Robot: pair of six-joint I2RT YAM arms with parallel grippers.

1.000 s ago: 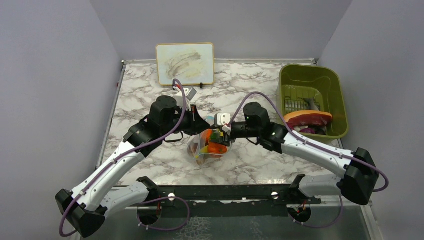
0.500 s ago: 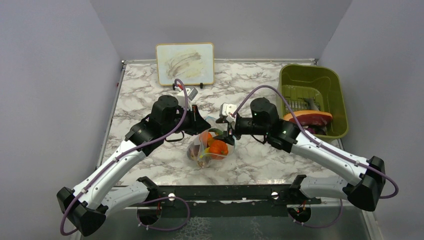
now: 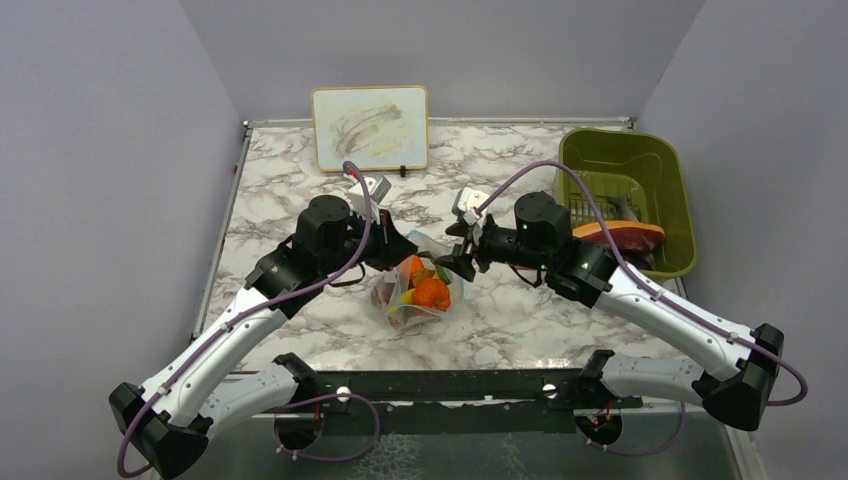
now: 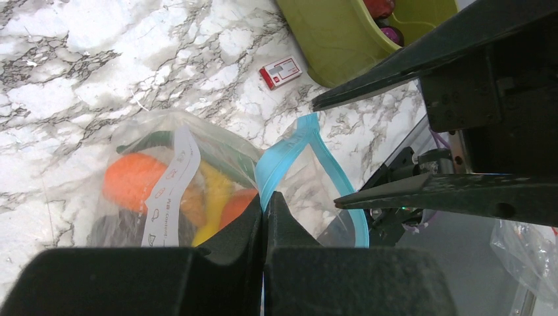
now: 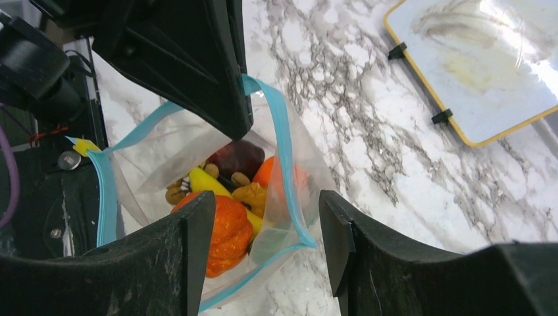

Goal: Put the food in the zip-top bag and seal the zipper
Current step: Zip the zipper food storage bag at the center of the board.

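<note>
Pinching the zipper of the zip-top bag, your left pincer had its fingers pressed together on that light-blue strip, holding one side of the mouth up. Your right pincer hung just above the open mouth, fingers spread and gripping nothing. The bag sat on the marble bench between your two arms, near the middle, its mouth gaping. Inside it lay the food: a ribbed orange piece, a yellow banana, a dark purple piece and a second orange round one. An olive-green bin stood at the far right corner, well apart from the bag, and a small red-and-white card lay on the bench near it.
</note>
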